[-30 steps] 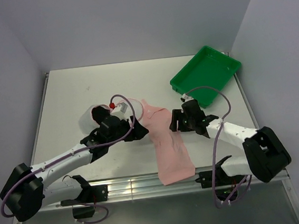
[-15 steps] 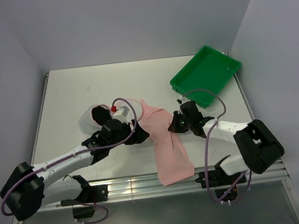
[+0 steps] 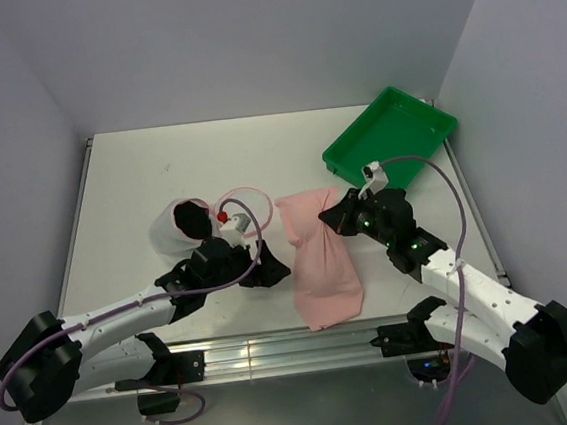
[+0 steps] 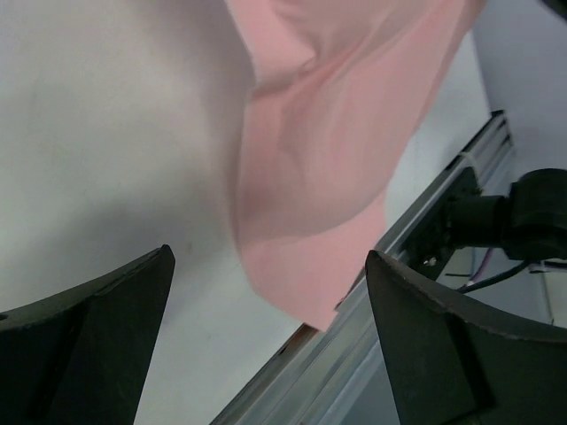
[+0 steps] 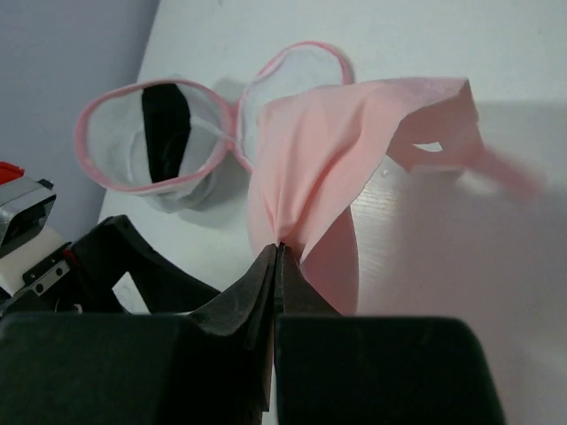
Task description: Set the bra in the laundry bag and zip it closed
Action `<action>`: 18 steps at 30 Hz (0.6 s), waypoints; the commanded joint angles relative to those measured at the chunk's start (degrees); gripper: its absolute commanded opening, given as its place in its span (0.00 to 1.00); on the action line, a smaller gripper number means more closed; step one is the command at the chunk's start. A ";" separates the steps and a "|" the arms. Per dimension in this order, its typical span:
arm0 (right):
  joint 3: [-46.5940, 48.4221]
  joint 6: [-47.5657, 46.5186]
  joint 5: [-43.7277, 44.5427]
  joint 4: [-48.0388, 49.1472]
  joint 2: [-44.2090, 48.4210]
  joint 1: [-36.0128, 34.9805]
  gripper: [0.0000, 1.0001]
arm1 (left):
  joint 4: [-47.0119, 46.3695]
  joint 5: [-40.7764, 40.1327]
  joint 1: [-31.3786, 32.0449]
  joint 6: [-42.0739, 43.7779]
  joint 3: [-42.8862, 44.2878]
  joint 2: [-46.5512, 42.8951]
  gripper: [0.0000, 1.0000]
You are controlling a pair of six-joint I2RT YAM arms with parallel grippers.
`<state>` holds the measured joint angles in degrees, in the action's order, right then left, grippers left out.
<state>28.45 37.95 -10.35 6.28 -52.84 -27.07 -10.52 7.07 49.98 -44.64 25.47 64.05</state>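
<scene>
The bra (image 3: 321, 264) is a pale pink cloth lying toward the table's front edge, its upper end bunched and raised. My right gripper (image 3: 337, 218) is shut on that bunched fold; in the right wrist view the shut gripper (image 5: 277, 248) pinches the bra (image 5: 328, 150). The laundry bag (image 3: 177, 228), white mesh with a pink rim, lies open at the left. In the right wrist view the laundry bag (image 5: 151, 133) shows a dark strip inside. My left gripper (image 3: 274, 272) stands open just left of the bra, holding nothing. The left wrist view has the bra (image 4: 328, 133) hanging beyond the open left gripper (image 4: 268, 257).
A green tray (image 3: 392, 142) sits at the back right, behind the right arm. The metal rail (image 3: 277, 349) runs along the table's front edge, and the bra's lower end reaches it. Purple cables loop over both arms.
The right gripper has shut on the bra's upper end and lifted it, bunching the cloth rightward. The left gripper has opened wide and drawn back toward the front edge.
</scene>
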 commanded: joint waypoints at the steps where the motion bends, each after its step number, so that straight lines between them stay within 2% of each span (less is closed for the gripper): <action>1: 3.10 1.51 -0.98 -2.15 3.53 0.26 0.00 | -11.25 1.80 0.65 0.96 -0.51 -0.95 0.98; 8: 4.60 4.49 -6.51 -2.42 7.31 1.49 0.00 | -23.91 0.23 1.18 3.94 -1.57 1.86 0.99; 18: 3.81 10.38 -16.97 1.62 9.77 6.24 0.00 | -31.83 0.22 1.62 6.67 -2.01 5.55 0.98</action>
<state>30.11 45.47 -21.80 3.86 -43.86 -22.06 -35.81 7.62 51.09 -40.07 23.68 68.77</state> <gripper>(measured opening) 0.007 0.978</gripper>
